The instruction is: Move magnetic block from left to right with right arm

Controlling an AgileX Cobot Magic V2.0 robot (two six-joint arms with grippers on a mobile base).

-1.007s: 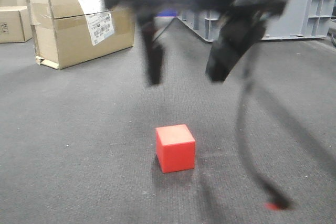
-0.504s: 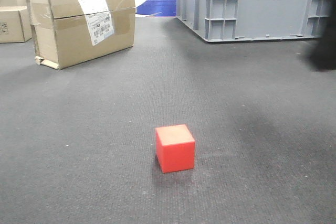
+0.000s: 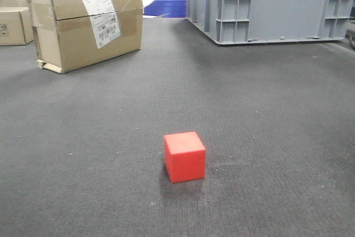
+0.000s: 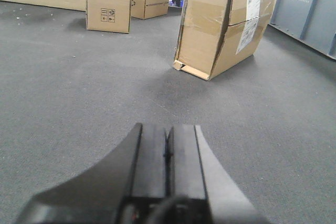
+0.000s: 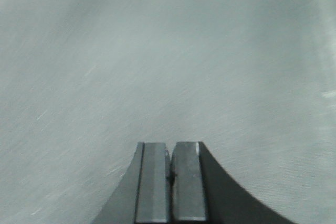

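Grey carpet [image 3: 266, 115] — magnetic block [image 3: 184, 156] resting.

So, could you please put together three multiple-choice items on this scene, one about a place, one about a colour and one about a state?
1. Where does the small matte red cube rest?
A. On the dark grey carpet floor
B. On top of the large brown cardboard box
C. Inside the grey plastic crate

2. What colour are the labels on the large brown cardboard box?
A. Yellow
B. White
C. Green

3. How do the fingers of the right hand stand?
A. Spread wide apart
B. Closed around the cube
C. Pressed together with nothing between them

Answers:
1. A, the front view shows the cube alone on the carpet, apart from box and crate.
2. B, the stickers on the box face are white with dark print.
3. C, the right wrist view shows both pads meeting, holding nothing.
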